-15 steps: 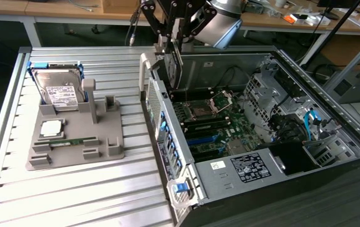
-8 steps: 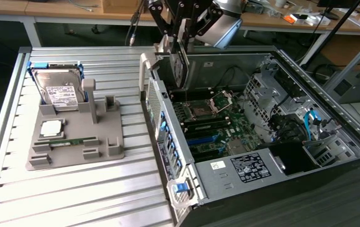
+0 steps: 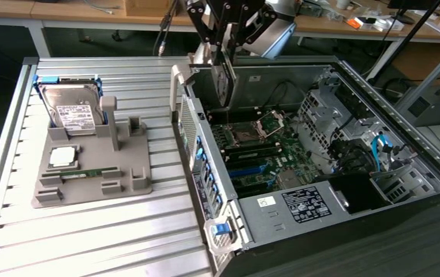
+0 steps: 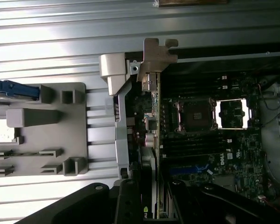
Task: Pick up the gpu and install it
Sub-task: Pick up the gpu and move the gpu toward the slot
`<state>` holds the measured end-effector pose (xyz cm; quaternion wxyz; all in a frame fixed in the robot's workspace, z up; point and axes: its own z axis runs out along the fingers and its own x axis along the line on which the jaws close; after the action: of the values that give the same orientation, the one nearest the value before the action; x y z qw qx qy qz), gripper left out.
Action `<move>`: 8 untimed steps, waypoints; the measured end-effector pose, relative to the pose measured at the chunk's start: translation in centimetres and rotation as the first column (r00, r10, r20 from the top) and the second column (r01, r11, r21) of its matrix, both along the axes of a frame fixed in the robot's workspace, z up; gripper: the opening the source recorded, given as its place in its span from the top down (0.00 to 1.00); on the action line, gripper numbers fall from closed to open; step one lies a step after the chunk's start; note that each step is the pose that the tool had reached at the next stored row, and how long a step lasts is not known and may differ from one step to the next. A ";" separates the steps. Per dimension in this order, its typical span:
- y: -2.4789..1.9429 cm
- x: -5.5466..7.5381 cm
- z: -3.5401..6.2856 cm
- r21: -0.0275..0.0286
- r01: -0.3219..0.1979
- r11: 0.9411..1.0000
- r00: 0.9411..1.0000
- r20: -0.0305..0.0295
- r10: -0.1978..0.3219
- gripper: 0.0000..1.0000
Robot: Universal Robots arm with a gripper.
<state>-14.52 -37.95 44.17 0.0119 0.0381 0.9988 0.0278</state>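
Gripper (image 3: 222, 53) fingers (image 4: 126, 201) clenched on gpu (image 3: 222, 86), narrow gap, card pinched between pads. Gpu hangs edge-on, bracket end away from gripper, above rear wall of open computer case (image 3: 405, 135), beside motherboard (image 3: 260, 157), not seated.

At top centre of the exterior view the arm (image 3: 270, 32) runs off the frame edge, and the gripper (image 3: 222, 53) covers the upper end of the gpu (image 3: 222, 83) (a thin strip, edge-on). The computer case (image 3: 193, 133) is cropped at bottom right; the hard drive (image 3: 74, 109) label's print is unreadably small.
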 end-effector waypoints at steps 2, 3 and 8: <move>0.00 0.2 0.00 0.000 0.000 1.000 1.000 0.000 0.000 0.73; 0.00 0.2 -0.01 0.000 0.000 1.000 1.000 0.000 0.000 0.73; 0.00 0.5 -0.02 0.000 0.000 1.000 1.000 0.000 0.000 0.73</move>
<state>-13.99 -37.95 44.15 0.0119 0.0381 0.9988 0.0278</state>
